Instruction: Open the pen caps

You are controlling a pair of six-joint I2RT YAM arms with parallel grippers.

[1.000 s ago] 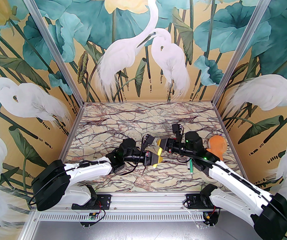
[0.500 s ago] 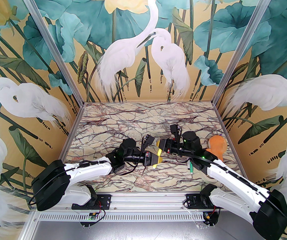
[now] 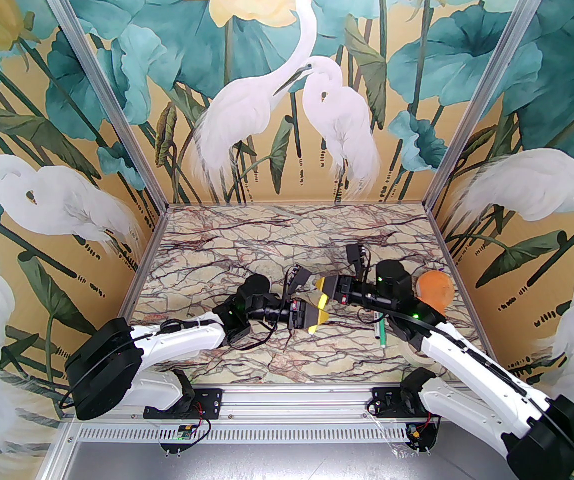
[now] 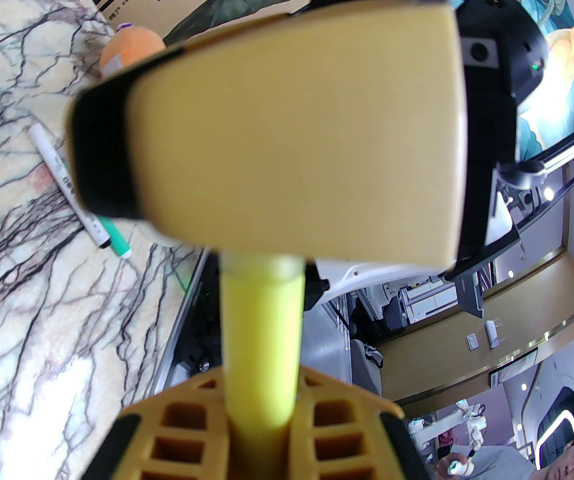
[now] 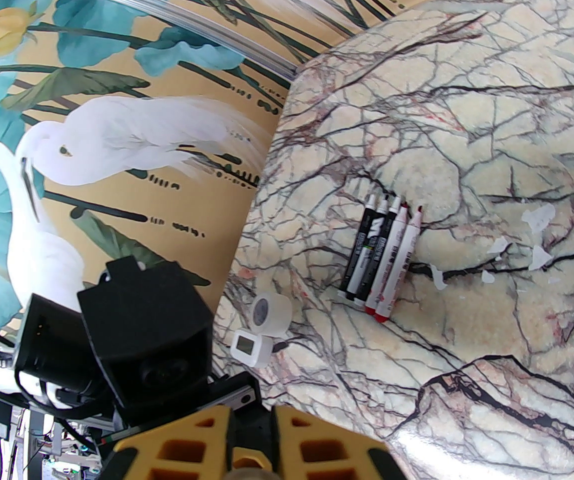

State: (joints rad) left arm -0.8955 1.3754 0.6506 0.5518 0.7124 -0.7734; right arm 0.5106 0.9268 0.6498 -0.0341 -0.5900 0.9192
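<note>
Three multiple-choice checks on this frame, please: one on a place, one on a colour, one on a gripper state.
1. Where on the table is the orange plush toy? A. left side B. right side C. far middle
2. What colour is the marker in the left gripper? A. red B. yellow C. black
3. The right gripper is: A. wide open B. shut on nothing C. shut on that marker's far end

B: the toy sits by the right wall. B: its barrel is yellow. C: the fingers cover the marker's end.

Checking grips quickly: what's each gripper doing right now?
Left gripper: shut on the yellow marker.
Right gripper: shut on that marker's cap end.
</note>
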